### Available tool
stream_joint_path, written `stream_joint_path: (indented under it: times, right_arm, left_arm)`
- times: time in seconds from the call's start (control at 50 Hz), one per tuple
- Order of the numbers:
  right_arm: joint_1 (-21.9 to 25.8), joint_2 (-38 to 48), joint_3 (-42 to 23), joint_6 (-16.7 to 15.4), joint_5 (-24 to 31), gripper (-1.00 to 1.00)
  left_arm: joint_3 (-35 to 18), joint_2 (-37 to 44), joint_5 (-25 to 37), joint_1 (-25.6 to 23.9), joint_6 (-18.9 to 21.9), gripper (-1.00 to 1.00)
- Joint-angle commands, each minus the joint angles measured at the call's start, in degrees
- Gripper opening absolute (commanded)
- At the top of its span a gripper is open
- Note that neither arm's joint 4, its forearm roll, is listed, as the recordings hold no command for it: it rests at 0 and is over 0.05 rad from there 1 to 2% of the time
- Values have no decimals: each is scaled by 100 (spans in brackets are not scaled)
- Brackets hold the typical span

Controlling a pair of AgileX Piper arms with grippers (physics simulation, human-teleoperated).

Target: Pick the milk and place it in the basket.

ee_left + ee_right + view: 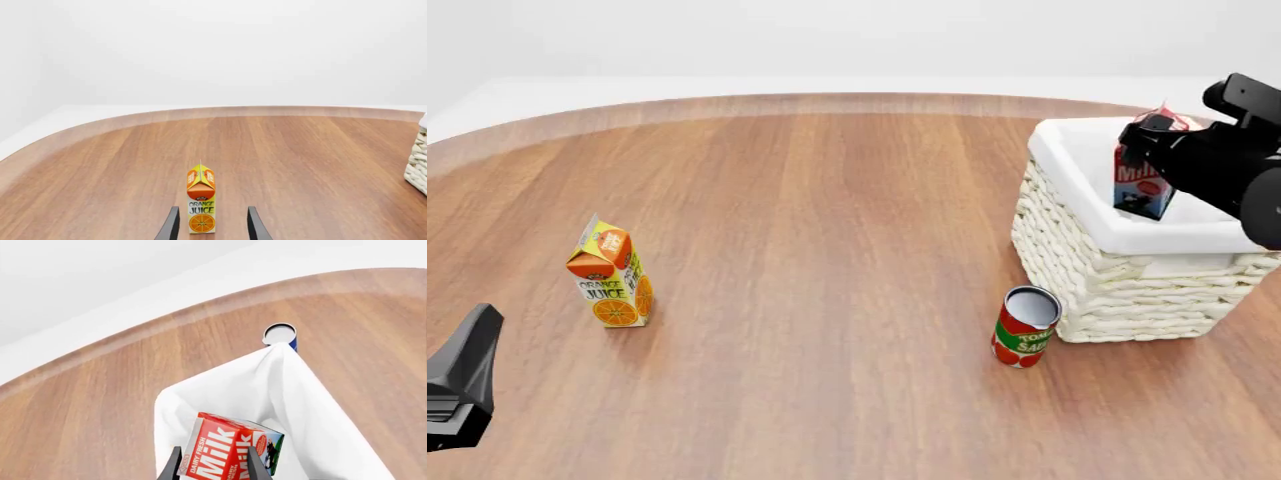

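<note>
The milk (pixel 1141 186), a carton with a red top and a blue-and-white lower part, hangs tilted over the open cream wicker basket (pixel 1110 290) at the right of the table. My right gripper (pixel 1149 138) is shut on its top. In the right wrist view the milk (pixel 227 452) sits between the two fingers, above the basket's white cloth liner (pixel 287 390). My left gripper (pixel 467 372) is open and empty at the near left, apart from everything. It also shows in the left wrist view (pixel 213 211).
A yellow-orange juice carton (pixel 610 274) stands upright at the left, ahead of the left gripper (pixel 201 200). A red tomato sauce can (pixel 1025 327) stands by the basket's near left corner (pixel 279 333). The basket's edge (pixel 418 165) shows in the left wrist view.
</note>
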Motion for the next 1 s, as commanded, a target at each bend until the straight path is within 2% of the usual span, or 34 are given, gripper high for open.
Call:
stream_joint_path:
  times: [0.02, 1.0]
  right_arm:
    - [-20, -17, -139, 142, 30, -100]
    - [-8, 191, -60, 359, 52, -100]
  left_arm:
    - [0, 0, 0, 0, 0, 100]
    - [0, 0, 0, 0, 0, 100]
